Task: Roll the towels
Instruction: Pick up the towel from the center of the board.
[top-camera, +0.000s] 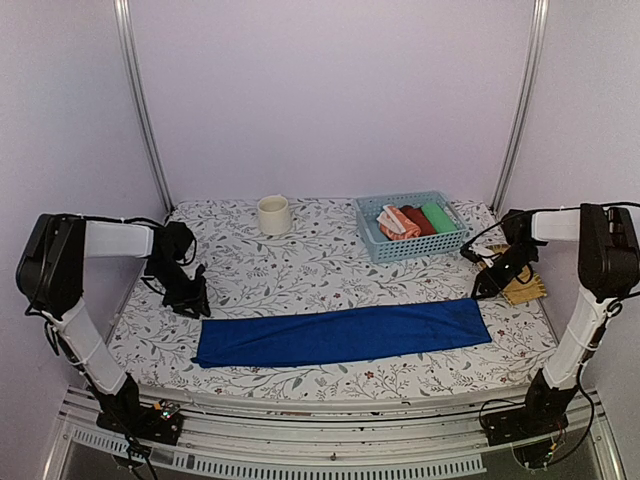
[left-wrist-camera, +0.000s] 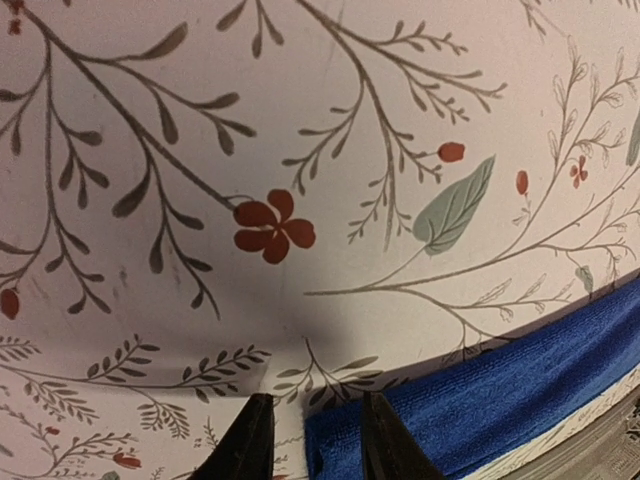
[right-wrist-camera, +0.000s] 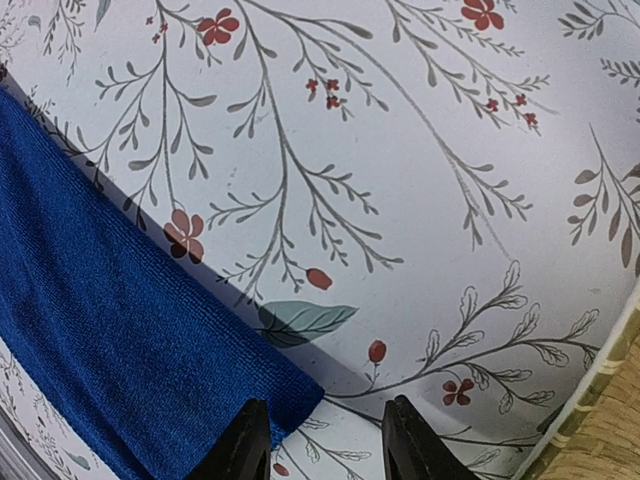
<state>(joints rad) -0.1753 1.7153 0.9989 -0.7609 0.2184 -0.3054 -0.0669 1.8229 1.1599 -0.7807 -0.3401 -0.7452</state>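
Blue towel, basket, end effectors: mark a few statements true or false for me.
1. The blue towel lies flat as a long unrolled strip. True.
2. The basket is empty. False: it holds an orange-salmon patterned roll, a red roll and a green roll.
3. The left end effector is clamped on the blue towel. False: its jaws stand open at the towel's left corner, gripping nothing.
4. The right end effector is open near the towel's right end. True.
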